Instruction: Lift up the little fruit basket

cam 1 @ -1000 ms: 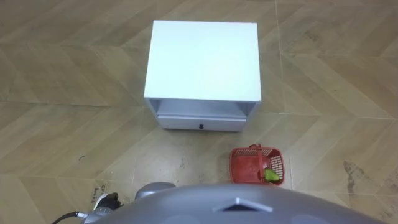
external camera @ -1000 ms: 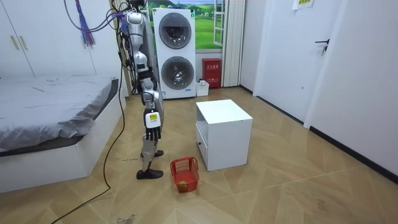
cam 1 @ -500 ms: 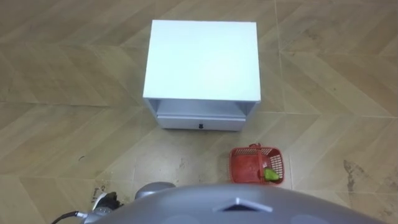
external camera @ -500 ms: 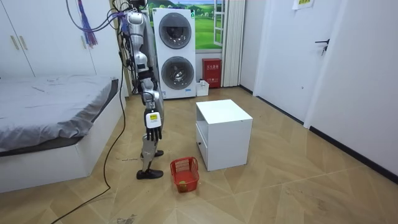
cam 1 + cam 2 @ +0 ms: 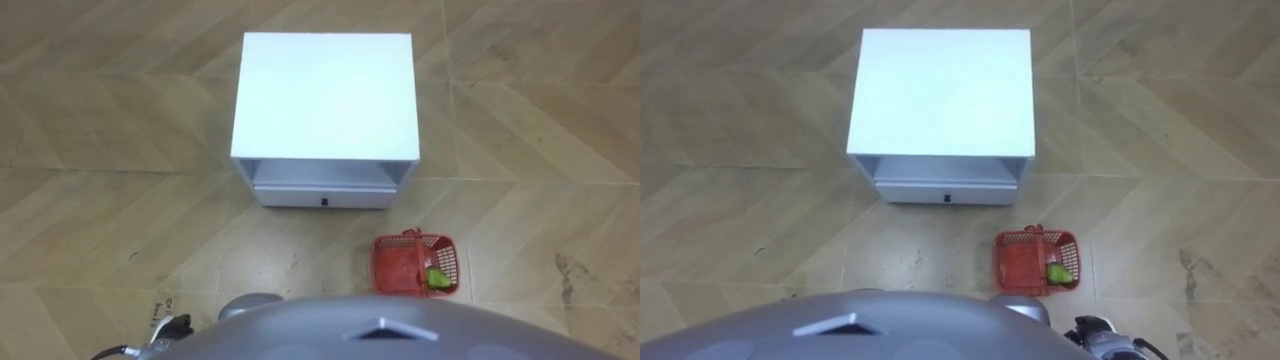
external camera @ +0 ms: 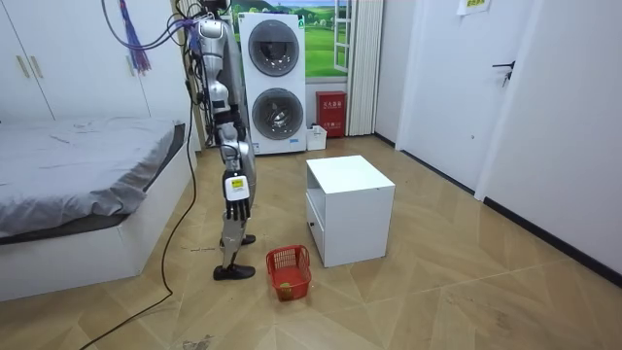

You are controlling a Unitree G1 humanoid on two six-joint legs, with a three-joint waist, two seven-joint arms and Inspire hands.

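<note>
- Nothing of note has moved in the last second: we stand in the same spot between the bed point(image 6: 87, 160) and the white cabinet point(image 5: 325, 95). The eye view has drifted a hair, which is the camera's own shift.
- The fruit basket point(image 5: 393, 266) sits on the floor, untouched. It is ahead and to our right, near the cabinet's front right corner but apart from it.
- Basket contents: one green fruit point(image 5: 435, 280) against the right wall. The rest looks bare.
- Cabinet: the top is bare, the open slot under the top looks empty as far as we can see, and the drawer point(image 5: 322, 198) is shut.
- Right hand point(image 6: 236, 202) hangs at our side, carrying nothing; it is wide open. Left hand point(image 5: 168, 326) just peeks out beside the torso, and we can't tell whether it is wide or closed.
- Step, as we judge it: lined up on the basket, with the reach not yet begun.
- Next move calls for getting low, since the basket is at floor level. Then the right hand goes to the handle point(image 5: 410, 237) across the basket's middle, and we lift level so the fruit stays in.
</note>
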